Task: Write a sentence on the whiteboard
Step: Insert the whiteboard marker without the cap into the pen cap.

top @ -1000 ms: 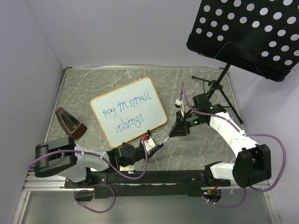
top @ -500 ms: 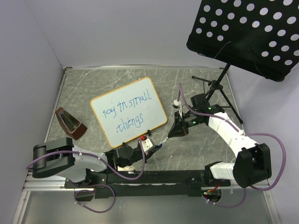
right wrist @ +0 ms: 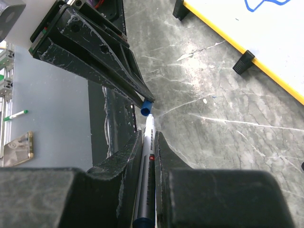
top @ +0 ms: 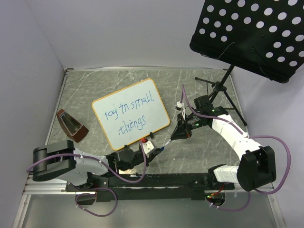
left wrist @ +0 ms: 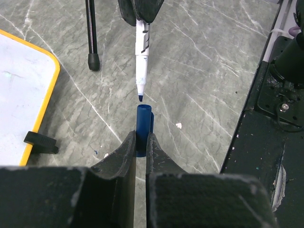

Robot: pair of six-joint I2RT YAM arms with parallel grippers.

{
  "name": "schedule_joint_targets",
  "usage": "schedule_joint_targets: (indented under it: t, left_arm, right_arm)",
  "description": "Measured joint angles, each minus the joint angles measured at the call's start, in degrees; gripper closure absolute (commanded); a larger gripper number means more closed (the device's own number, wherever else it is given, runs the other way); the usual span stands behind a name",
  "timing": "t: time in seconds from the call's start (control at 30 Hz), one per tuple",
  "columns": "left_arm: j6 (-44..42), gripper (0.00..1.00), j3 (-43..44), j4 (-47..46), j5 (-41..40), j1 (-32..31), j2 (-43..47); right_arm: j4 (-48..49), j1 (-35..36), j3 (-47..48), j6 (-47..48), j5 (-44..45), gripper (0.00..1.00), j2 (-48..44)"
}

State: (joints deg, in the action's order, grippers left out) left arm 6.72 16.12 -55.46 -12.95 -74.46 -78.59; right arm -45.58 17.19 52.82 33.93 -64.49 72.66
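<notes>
The whiteboard (top: 130, 113) lies on the grey table with the sentence (top: 129, 110) in blue in two lines, "joy in small things". My left gripper (top: 157, 151) is shut on a blue marker cap (left wrist: 144, 121), open end pointing away from it. My right gripper (top: 176, 135) is shut on the white marker (right wrist: 147, 175), whose blue tip (left wrist: 140, 97) points at the cap with a small gap between them. In the right wrist view the cap (right wrist: 147, 108) sits just ahead of the tip. The board's corner (left wrist: 19, 90) is to the left in the left wrist view.
A black perforated music-stand panel (top: 251, 33) hangs over the back right, and its tripod legs (top: 216, 88) stand on the table; one leg (left wrist: 91, 33) is near the marker. A brown-red wedge-shaped object (top: 72, 125) lies left of the board. The black base rail (top: 156, 180) runs along the near edge.
My right gripper has barely moved with the marker. My left gripper has shifted a little with the cap, and the gap between tip and cap has narrowed.
</notes>
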Motion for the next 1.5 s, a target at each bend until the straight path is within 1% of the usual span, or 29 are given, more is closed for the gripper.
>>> schedule_joint_targets:
  t: [0.73, 0.97, 1.3, 1.5]
  left_arm:
    - [0.2, 0.99, 0.1, -0.8, 0.4, 0.0, 0.0]
    - [0.5, 0.99, 2.4, 1.0, 1.4, 0.0, 0.0]
    - [1.5, 0.99, 3.0, -0.8, -1.9, 0.2, -3.8]
    - [2.3, 0.99, 3.8, -0.6, -0.4, 2.9, -5.7]
  right_arm:
    - [0.3, 2.9, 0.0, -0.5, -0.2, 1.0, 1.5]
    - [0.8, 4.3, 0.0, -1.1, 0.1, 1.0, 2.5]
    - [3.3, 5.7, 0.0, -1.6, 1.9, 1.0, 5.9]
    - [6.4, 6.2, 0.0, -2.1, 3.6, 1.0, 7.4]
